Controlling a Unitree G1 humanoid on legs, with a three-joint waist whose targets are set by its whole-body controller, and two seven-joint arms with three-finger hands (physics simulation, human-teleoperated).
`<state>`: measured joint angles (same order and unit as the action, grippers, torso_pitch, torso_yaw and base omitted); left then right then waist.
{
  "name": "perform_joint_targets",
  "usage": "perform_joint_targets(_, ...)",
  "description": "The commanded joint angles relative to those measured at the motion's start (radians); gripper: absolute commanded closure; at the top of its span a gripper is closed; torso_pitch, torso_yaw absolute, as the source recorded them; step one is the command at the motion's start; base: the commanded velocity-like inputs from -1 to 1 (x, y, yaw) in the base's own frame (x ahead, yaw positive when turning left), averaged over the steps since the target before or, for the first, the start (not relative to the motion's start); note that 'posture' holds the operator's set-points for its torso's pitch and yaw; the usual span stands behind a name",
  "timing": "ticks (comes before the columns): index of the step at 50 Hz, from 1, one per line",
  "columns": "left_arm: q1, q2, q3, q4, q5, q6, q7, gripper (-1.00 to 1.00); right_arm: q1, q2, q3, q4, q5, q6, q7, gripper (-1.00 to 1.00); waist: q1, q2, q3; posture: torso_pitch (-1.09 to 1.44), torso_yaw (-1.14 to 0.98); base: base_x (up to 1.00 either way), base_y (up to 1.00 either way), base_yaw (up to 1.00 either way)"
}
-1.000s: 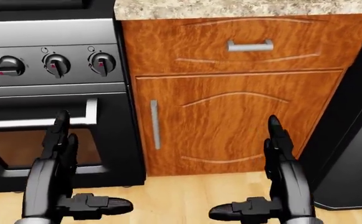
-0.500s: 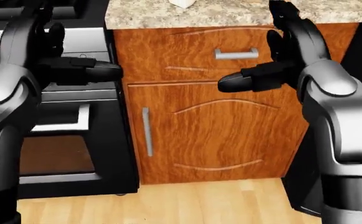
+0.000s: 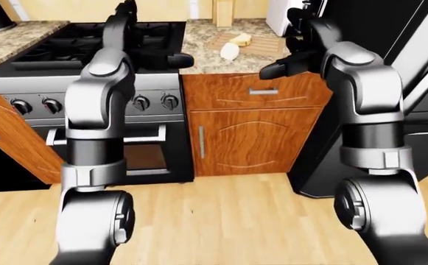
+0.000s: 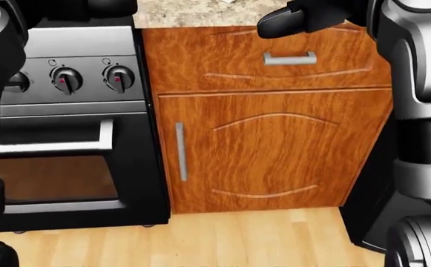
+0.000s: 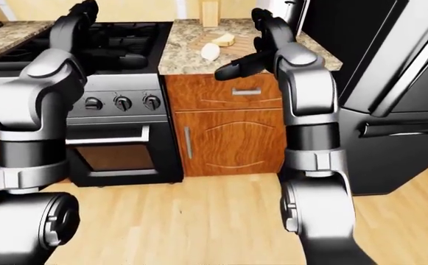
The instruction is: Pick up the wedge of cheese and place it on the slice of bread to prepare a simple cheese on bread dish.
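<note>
Arms have risen from low by the floor to counter height within the last second, and both the left hand (image 3: 136,33) and right hand (image 3: 298,47) hang released, fingers spread, holding nothing. Just left of the right hand, beyond its thumb, the wedge of cheese (image 3: 241,39) and slice of bread (image 3: 229,51) sit on the counter (image 3: 199,63), so a reach looks next.

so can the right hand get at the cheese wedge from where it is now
Probably yes. The right hand is raised, open, just right of the cheese wedge on the cutting board, with nothing between them.
</note>
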<state>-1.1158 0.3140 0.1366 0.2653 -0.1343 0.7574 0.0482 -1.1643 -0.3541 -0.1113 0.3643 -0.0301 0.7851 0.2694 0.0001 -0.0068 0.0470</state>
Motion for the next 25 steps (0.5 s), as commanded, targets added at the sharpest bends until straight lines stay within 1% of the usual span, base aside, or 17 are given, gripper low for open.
perform_joint_targets(1,-0.046,0.013,0.008,-0.035,0.003,-0.029,0.001,-1.00,-0.030,-0.008,-0.009,-0.035,-0.007,-0.031,-0.001,-1.00,-0.001,0.003,-0.032,0.00,0.00,0.02,0.00,0.00)
perform_joint_targets(3,-0.043,0.011,0.006,-0.040,0.005,-0.029,0.001,-1.00,-0.051,-0.011,-0.008,-0.030,-0.012,-0.017,0.004,-1.00,0.000,0.003,-0.032,0.00,0.00,0.02,0.00,0.00)
perform_joint_targets(5,-0.043,0.012,0.007,-0.042,0.005,-0.029,0.001,-1.00,-0.036,-0.005,-0.008,-0.039,-0.015,-0.024,0.004,-1.00,-0.001,0.004,-0.033,0.00,0.00,0.01,0.00,0.00)
perform_joint_targets(7,-0.044,0.013,0.007,-0.047,0.006,-0.025,0.001,-1.00,-0.049,-0.007,-0.007,-0.041,-0.018,-0.012,0.009,-1.00,0.001,0.005,-0.030,0.00,0.00,0.01,0.00,0.00)
perform_joint_targets(10,-0.044,0.013,0.007,-0.048,0.008,-0.026,0.001,-1.00,-0.055,-0.008,-0.008,-0.033,-0.021,-0.012,0.011,-1.00,0.000,0.006,-0.030,0.00,0.00,0.01,0.00,0.00)
perform_joint_targets(11,-0.045,0.013,0.007,-0.048,0.008,-0.025,0.001,-1.00,-0.041,-0.004,-0.009,-0.039,-0.022,-0.020,0.009,-1.00,0.000,0.006,-0.031,0.00,0.00,0.01,0.00,0.00)
perform_joint_targets(12,-0.047,0.013,0.007,-0.048,0.009,-0.024,0.001,-1.00,-0.054,-0.007,-0.009,-0.034,-0.023,-0.012,0.012,-1.00,0.000,0.006,-0.031,0.00,0.00,0.04,0.00,0.00)
perform_joint_targets(13,-0.049,0.014,0.007,-0.048,0.010,-0.023,0.001,-1.00,-0.055,-0.007,-0.009,-0.035,-0.024,-0.010,0.013,-1.00,-0.001,0.010,-0.052,0.00,0.00,0.06,0.00,0.00)
perform_joint_targets(17,-0.056,0.012,0.004,-0.052,0.014,-0.015,0.002,-1.00,-0.053,-0.007,-0.010,-0.037,-0.026,-0.010,0.015,-1.00,-0.001,0.012,-0.039,0.00,0.00,0.09,0.00,0.00)
perform_joint_targets(19,-0.061,0.009,0.000,-0.060,0.018,-0.007,0.003,-1.00,-0.041,-0.005,-0.010,-0.049,-0.026,-0.012,0.016,-1.00,-0.001,0.010,-0.039,0.00,0.00,0.11,0.00,0.00)
perform_joint_targets(22,-0.057,0.004,-0.003,-0.063,0.023,-0.009,0.004,-1.00,-0.060,-0.012,-0.009,-0.047,-0.028,0.004,0.024,-1.00,-0.001,0.007,-0.032,0.00,0.00,0.12,0.00,0.00)
perform_joint_targets(25,-0.061,0.002,-0.004,-0.065,0.027,-0.005,0.002,-1.00,-0.052,-0.014,-0.012,-0.056,-0.029,0.005,0.025,-1.00,0.000,0.018,-0.030,0.00,0.00,0.12,0.00,0.00)
